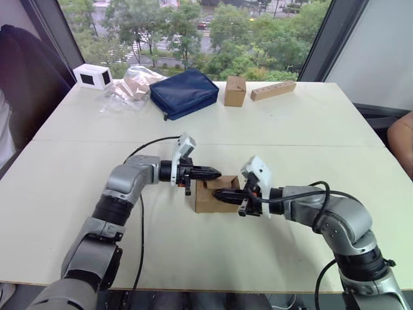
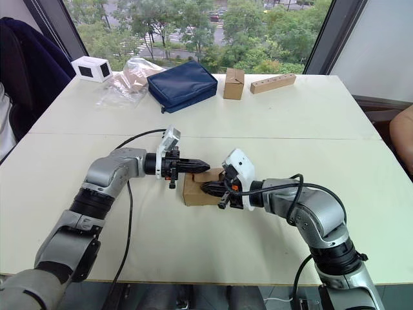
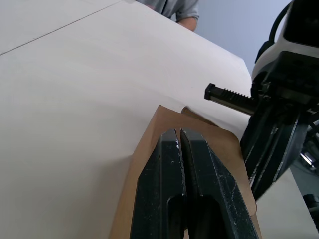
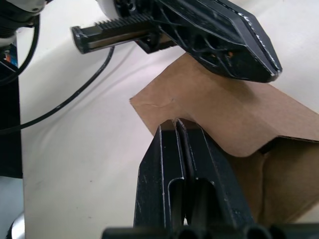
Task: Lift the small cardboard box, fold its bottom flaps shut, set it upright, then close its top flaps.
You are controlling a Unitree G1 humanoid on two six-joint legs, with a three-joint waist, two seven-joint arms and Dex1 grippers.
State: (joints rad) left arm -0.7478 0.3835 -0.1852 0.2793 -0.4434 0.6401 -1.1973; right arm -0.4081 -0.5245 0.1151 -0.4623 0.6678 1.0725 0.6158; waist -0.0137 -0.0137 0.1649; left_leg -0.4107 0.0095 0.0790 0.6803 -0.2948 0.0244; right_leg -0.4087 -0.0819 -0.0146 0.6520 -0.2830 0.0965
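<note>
Both grippers meet over the table (image 1: pixel 97 168) from opposite sides, left gripper (image 1: pixel 215 173) and right gripper (image 1: pixel 218 193) each with fingers pressed together and pinching nothing, tips over the small cardboard box (image 1: pixel 205 200), which sits between them near the table's middle, about equally near either arm.

The box (image 1: pixel 208 197) is set on the table (image 1: pixel 271 123) near its front, between the left gripper (image 1: pixel 216 173) and the right gripper (image 1: pixel 218 193). Along the far edge — left to right — a white box (image 1: pixel 92 76), bag (image 1: pixel 131 87), pouch (image 1: pixel 184 93), taller box (image 1: pixel 235 90) and block (image 1: pixel 273 90) are ranged.
</note>
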